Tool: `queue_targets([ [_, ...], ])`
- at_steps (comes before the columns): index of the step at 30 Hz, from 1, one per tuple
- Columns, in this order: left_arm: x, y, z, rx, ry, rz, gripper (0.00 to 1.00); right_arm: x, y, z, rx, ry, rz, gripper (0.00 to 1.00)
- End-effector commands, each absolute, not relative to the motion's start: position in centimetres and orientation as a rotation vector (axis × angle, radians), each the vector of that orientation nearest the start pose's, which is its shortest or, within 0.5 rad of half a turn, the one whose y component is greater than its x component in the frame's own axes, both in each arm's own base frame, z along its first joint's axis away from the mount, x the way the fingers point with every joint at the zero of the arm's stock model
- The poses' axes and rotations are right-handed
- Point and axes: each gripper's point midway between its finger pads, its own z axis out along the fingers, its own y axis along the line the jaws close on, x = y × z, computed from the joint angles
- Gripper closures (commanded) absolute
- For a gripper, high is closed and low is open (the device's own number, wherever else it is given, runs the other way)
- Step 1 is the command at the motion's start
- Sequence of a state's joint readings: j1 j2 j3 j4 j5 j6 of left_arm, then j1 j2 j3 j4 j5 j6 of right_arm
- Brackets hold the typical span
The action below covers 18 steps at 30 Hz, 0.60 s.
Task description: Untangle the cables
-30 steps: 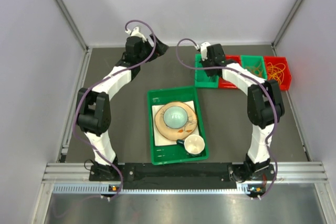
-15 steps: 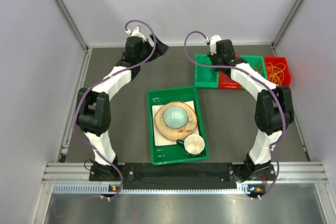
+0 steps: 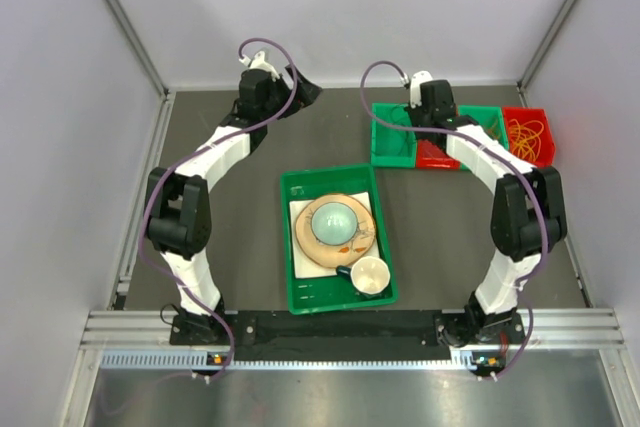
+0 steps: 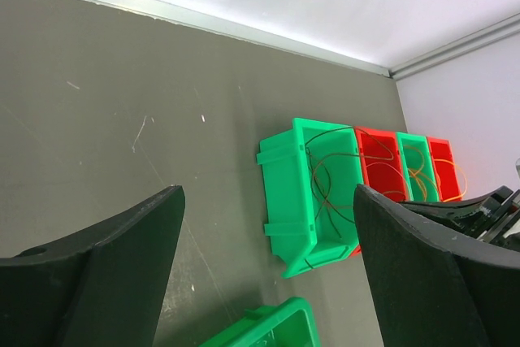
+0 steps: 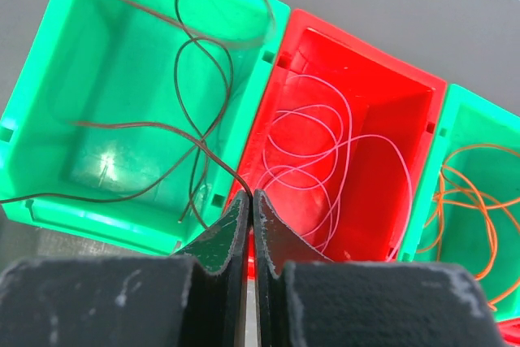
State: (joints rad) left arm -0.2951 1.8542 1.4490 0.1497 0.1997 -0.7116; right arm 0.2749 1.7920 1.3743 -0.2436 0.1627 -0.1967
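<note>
- The table (image 3: pixel 330 142) carries a tray (image 3: pixel 288 247) of crockery at mid-table and a row of four bins at the far right. All the cables lie in those bins.
- Of the two arms, the right one is over the row and the left one is well apart at the far left.
- The left gripper (image 4: pixel 266 201) has its jaws spread wide with nothing between them. Its camera looks across bare table toward the bins.
- The green bin (image 5: pixel 122 160) at the left end of the row holds the dark cable (image 5: pixel 219 164), looped and crossing itself several times.
- The red bin (image 5: pixel 357 71) beside it holds the pink cable (image 5: pixel 351 115). The orange cables (image 5: pixel 479 201) lie in the bins further right.
- The right gripper (image 5: pixel 250 199) is closed tight above the wall shared by the green and red bins.
- One strand of the dark cable runs straight up to those closed tips and seems pinched there.
- From the tips, that strand runs back toward the robot's left, into the green bin.
- Judgement: the pull should run along that strand, up and away from the green bin. The crossed loops could catch on the rim or tighten.
</note>
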Motion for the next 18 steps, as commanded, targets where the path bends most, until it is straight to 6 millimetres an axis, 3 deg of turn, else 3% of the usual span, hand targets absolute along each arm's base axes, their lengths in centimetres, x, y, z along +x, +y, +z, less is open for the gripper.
queue_targets([
  [1, 52.3, -22.4, 27.2, -0.221, 1.805, -0.919, 0.1, 49.6, 9.2, 18.4, -0.349, 2.076, -0.128, 1.0],
  [10, 52.4, -22.6, 27.1, -0.22, 1.808, -0.931, 0.1, 49.8, 10.0, 17.4, -0.384, 2.097, -0.084, 1.0],
  [15, 52.3, -22.9, 27.0, -0.216, 1.813, -0.942, 0.1, 50.7, 11.8, 16.0, -0.407, 2.12, -0.034, 1.0],
  [17, 52.2, -23.0, 26.9, -0.215, 1.815, -0.941, 0.1, 51.2, 12.5, 16.4, -0.415, 2.107, -0.028, 1.0],
  [18, 52.2, -23.0, 26.9, -0.215, 1.815, -0.941, 0.1, 51.3, 13.3, 15.4, -0.433, 2.125, -0.026, 1.0],
])
